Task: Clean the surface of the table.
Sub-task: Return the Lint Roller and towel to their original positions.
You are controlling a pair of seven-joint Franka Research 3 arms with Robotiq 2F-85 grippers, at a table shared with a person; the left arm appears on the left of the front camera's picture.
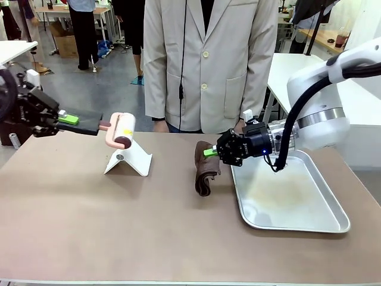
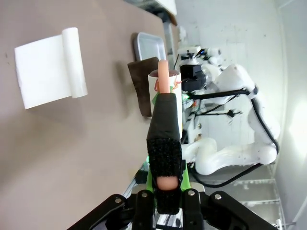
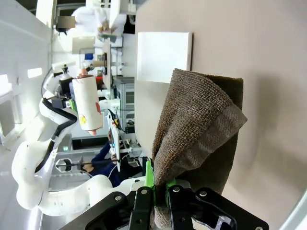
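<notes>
On table (image 1: 71,220): one tray (image 1: 333,221), one white stand (image 1: 132,161); left jaws clamp one lint roller (image 1: 121,132), right jaws one brown cloth (image 1: 205,170).

Brownish-taupe table (image 1: 119,226) with a pale near edge. Toward its far left stands a white folded stand (image 1: 128,161). Near the middle of the far edge the lower end of a brown cloth (image 1: 205,176) hangs above the top. A shiny steel tray (image 1: 333,223) lies toward the right edge, just beside the cloth.
</notes>
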